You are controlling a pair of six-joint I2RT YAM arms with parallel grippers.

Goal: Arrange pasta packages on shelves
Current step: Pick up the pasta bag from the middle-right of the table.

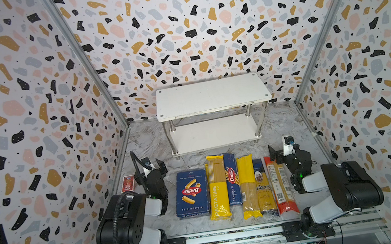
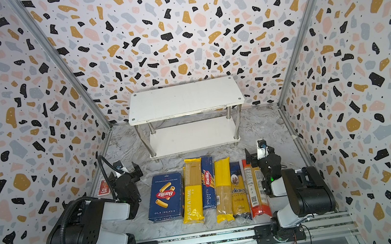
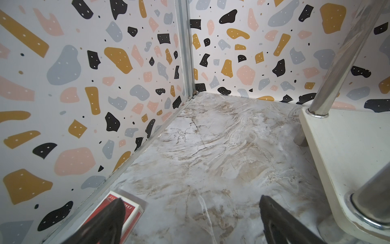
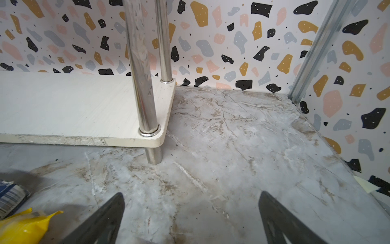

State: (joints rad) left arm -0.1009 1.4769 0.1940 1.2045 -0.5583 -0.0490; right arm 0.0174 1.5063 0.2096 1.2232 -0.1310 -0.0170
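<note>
Starting with left pincer [image 3: 191,199] and right pincer [image 4: 191,194] both spread wide and empty, suggest grasping the red-orange bag [image 1: 280,188] mid-length, keeping it level toward the bare shelves [image 1: 211,95].

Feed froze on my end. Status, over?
Left gripper open, empty. Right gripper open, empty. Pasta packages in a row on table, shelves bare. Nothing between packages and shelves.

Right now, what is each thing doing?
Shelves, upright, both boards bare.
Pasta packs, lying flat in one row, none shelved yet.
Red pack, lying flat, apart from the row.
Left gripper, open, holding nothing.
Right gripper, open, holding nothing.
</note>
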